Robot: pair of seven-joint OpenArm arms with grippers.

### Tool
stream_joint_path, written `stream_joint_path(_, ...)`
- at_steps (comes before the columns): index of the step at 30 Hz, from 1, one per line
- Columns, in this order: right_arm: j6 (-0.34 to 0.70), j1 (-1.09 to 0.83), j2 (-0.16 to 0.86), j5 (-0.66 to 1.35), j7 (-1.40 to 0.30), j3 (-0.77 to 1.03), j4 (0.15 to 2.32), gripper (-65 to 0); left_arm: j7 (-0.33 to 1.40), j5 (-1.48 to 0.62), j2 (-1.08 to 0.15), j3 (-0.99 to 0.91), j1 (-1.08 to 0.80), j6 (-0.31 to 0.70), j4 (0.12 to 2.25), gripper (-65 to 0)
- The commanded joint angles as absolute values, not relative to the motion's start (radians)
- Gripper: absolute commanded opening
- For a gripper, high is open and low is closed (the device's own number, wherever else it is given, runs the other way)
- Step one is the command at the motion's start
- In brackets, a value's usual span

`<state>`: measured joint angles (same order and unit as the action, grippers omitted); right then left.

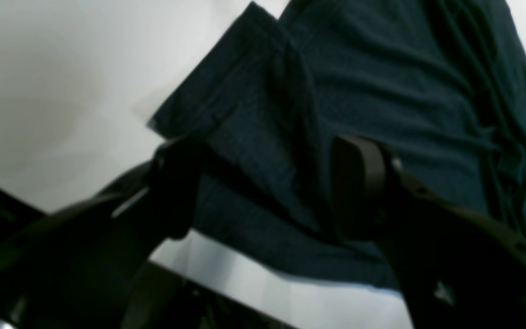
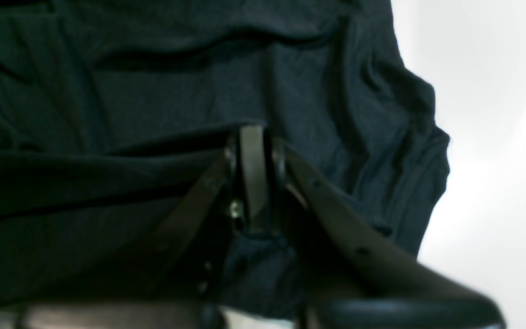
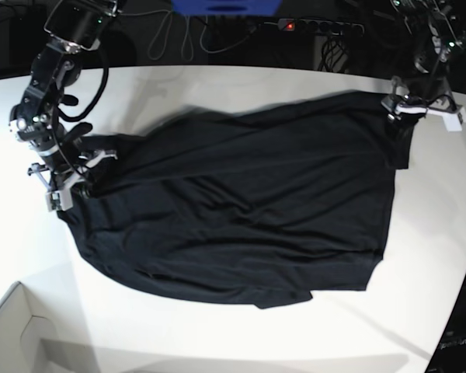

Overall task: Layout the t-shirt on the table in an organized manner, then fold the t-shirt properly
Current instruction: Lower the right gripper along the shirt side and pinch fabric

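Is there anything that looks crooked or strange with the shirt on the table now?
Yes. The t-shirt lies askew on the table, not squared, with diagonal wrinkles across it. One edge is folded over near the open left gripper. The right gripper is shut on a bunched edge.

Bright overhead light (blurred wrist views)

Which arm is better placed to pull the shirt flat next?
Probably the right: its fingers are shut on the plain black cloth t-shirt, whereas the left fingers stand open over it.
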<state>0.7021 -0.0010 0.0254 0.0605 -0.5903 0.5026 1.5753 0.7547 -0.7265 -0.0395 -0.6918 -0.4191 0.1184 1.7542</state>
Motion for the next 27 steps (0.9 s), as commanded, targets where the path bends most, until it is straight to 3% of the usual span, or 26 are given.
stream_joint_path(1, 0.698, 0.008, 0.036, 0.076, -0.570, 0.504, 1.593, -65.0, 0.743, -0.731, -0.045, -0.697, -0.427, 0.125, 1.756, -21.7)
stream_joint_path(27, 0.698, -0.035, 0.038, 0.076, -0.570, 0.504, 1.603, -65.0, 0.740, -0.730, -0.016, -0.707, -0.409, 0.119, 1.681, -21.7)
